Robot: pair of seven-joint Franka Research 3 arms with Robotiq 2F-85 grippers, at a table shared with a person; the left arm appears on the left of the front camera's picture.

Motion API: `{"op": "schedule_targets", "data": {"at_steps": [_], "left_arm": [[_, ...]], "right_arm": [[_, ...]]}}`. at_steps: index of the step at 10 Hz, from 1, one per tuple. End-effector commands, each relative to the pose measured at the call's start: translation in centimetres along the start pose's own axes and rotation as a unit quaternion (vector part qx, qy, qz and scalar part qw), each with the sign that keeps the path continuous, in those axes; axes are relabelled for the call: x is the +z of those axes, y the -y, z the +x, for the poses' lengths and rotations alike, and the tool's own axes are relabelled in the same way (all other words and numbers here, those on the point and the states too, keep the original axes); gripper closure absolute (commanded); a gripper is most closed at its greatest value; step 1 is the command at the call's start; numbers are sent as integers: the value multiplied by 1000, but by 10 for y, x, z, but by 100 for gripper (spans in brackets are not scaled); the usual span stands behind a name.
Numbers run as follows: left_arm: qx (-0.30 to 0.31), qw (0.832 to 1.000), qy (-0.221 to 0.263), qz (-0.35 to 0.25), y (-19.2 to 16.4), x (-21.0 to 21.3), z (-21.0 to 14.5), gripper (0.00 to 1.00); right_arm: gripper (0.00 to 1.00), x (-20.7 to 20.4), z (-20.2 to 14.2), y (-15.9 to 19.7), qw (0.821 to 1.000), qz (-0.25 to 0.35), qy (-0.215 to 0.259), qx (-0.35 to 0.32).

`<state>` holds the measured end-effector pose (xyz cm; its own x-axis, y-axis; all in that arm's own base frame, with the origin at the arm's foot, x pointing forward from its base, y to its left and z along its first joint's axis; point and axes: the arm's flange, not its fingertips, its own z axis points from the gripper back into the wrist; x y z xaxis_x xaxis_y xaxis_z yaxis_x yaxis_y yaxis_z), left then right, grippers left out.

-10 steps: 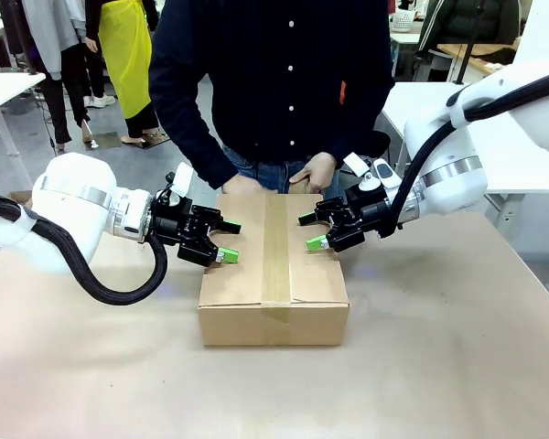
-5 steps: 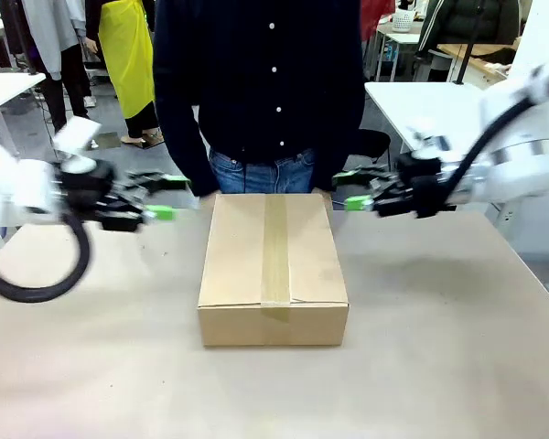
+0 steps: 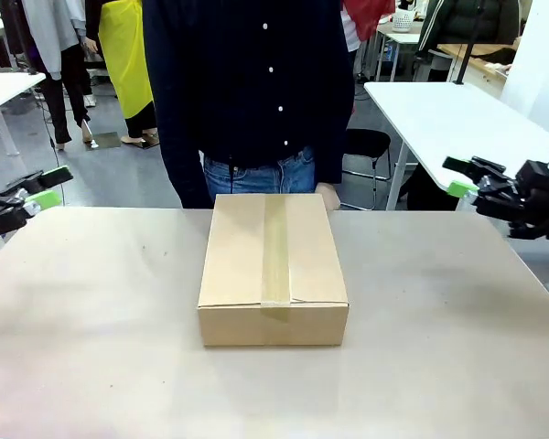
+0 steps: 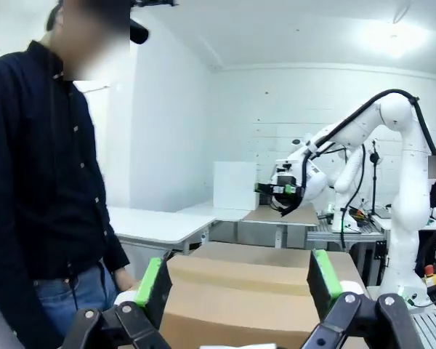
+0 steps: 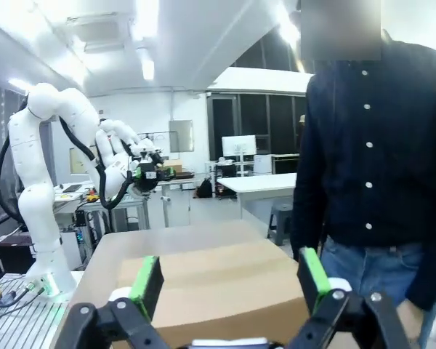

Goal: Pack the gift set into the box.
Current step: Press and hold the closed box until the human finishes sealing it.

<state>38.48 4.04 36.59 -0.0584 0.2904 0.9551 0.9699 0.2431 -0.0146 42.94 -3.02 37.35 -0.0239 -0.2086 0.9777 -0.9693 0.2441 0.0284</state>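
The box (image 3: 273, 265) sits shut in the middle of the table, with a strip of tape (image 3: 276, 242) running down its lid. The gift set is hidden. My left gripper (image 3: 42, 187) hovers open at the table's far left edge, well away from the box. My right gripper (image 3: 457, 177) hovers open at the far right, also clear of it. The left wrist view has the left gripper (image 4: 237, 282) open with the box (image 4: 240, 305) beyond its green pads. Likewise the right gripper (image 5: 229, 280) is open in the right wrist view, facing the box (image 5: 218, 291).
A person in a dark shirt (image 3: 256, 91) stands at the far side, one hand (image 3: 328, 194) at the box's far right corner. Brown paper covers the table (image 3: 439, 347). White tables (image 3: 439, 114) and a chair stand behind.
Both arms have drawn back from over the box, the left to the left edge, the right to the right edge. One of the person's hands has come off the box's far edge.
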Motion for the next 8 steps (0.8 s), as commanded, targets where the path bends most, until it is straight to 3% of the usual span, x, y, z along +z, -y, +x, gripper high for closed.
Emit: {"op": "schedule_targets", "data": {"at_steps": [1,8], "left_arm": [[-17,999,-3,-30,7,-26,17,0],[-17,999,-3,-30,7,-26,17,0]], "right_arm": [[0,-27,12,6,999,35,-12,-6],[0,-27,12,6,999,35,-12,-6]]}}
